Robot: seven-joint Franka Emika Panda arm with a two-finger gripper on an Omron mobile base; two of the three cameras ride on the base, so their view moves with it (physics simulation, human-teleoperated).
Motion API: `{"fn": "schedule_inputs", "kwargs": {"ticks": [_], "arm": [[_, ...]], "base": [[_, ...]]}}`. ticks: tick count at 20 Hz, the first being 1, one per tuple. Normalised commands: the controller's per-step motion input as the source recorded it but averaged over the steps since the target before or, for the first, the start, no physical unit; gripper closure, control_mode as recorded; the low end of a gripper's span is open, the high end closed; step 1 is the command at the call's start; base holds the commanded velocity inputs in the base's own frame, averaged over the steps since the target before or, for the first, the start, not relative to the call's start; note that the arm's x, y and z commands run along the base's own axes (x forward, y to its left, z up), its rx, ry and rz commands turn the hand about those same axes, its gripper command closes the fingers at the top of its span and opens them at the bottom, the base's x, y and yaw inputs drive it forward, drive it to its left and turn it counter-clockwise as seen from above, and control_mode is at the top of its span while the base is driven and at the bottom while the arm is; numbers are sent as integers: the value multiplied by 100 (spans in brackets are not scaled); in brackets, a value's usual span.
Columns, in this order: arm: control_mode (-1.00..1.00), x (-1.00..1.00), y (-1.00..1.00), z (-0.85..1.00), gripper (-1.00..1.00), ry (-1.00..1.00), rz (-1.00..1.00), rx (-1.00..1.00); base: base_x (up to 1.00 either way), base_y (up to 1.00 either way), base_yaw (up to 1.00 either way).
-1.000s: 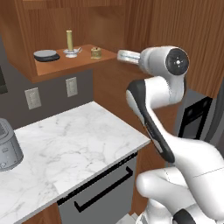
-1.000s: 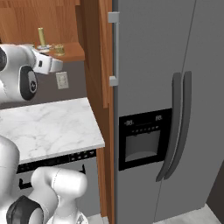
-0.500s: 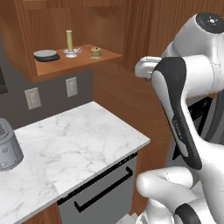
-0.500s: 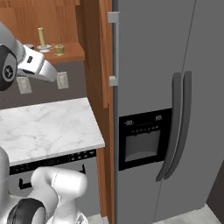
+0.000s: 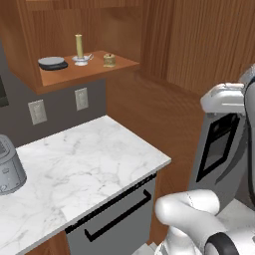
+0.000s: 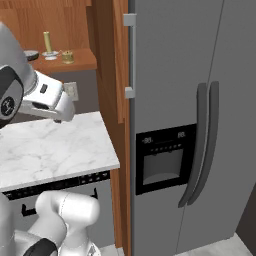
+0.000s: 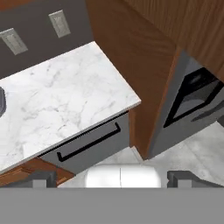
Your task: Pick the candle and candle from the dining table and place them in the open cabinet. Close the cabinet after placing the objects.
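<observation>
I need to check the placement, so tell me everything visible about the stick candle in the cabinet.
The stick candle is a slim tan-yellow stick standing upright on a round silver dish base, which rests on the reddish-brown cabinet shelf. It looks unlit and nothing grips it. A flat dark grey dish sits on one side, the short golden candle on the other; both stand apart from it.

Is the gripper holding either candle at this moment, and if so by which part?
Nothing is held. The gripper is open and empty; the stick candle and golden candle both stand on the cabinet shelf.
</observation>
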Motion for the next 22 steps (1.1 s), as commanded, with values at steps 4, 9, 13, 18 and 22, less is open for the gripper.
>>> {"fn": "schedule_inputs", "kwargs": {"ticks": [4,9,13,18,22], "arm": [[-100,-100,-100,6,-100,-2,0,20],[-100,-91,-80,59,-100,-24,2,19],[-100,-36,-39,40,-100,-32,14,7],[-100,0,-4,-5,-100,-15,14,1],[-100,0,0,-38,-100,-8,13,-3]], "base": [[0,0,0],[0,0,0],[0,0,0],[0,0,0],[0,0,0]]}}
